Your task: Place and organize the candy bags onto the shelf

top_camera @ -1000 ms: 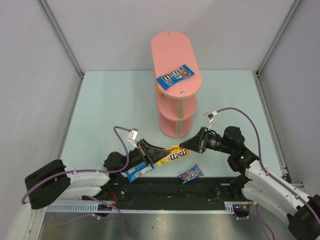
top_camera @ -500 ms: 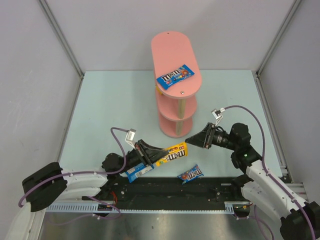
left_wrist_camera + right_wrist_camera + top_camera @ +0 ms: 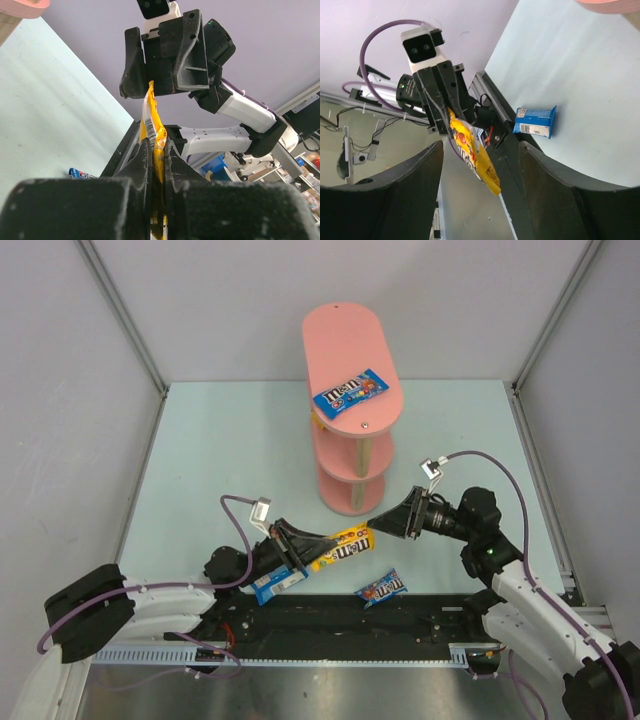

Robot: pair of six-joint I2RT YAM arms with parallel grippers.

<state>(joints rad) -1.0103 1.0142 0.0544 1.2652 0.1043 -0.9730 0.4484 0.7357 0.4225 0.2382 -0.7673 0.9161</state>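
My left gripper [image 3: 304, 549] is shut on one end of a yellow candy bag [image 3: 342, 544], which it holds off the table in front of the pink shelf [image 3: 352, 430]. In the left wrist view the yellow bag [image 3: 154, 125] stands pinched between the fingers. My right gripper [image 3: 384, 523] is open, just right of the bag's free end, and in its own view the yellow bag [image 3: 473, 150] hangs ahead of the open jaws, apart from them. A blue candy bag [image 3: 350, 393] lies on the shelf's top board. Two more blue bags [image 3: 381, 588] [image 3: 274, 583] lie on the table.
The black base rail [image 3: 330, 615] runs along the near edge just in front of the blue bags. Grey walls and metal frame posts [image 3: 125, 315] enclose the pale table [image 3: 230, 440]. The shelf's lower boards are mostly hidden under the top one.
The right gripper has let go of the yellow bag's end, opened, and drawn back to the right. The left gripper still holds the bag, barely moved.
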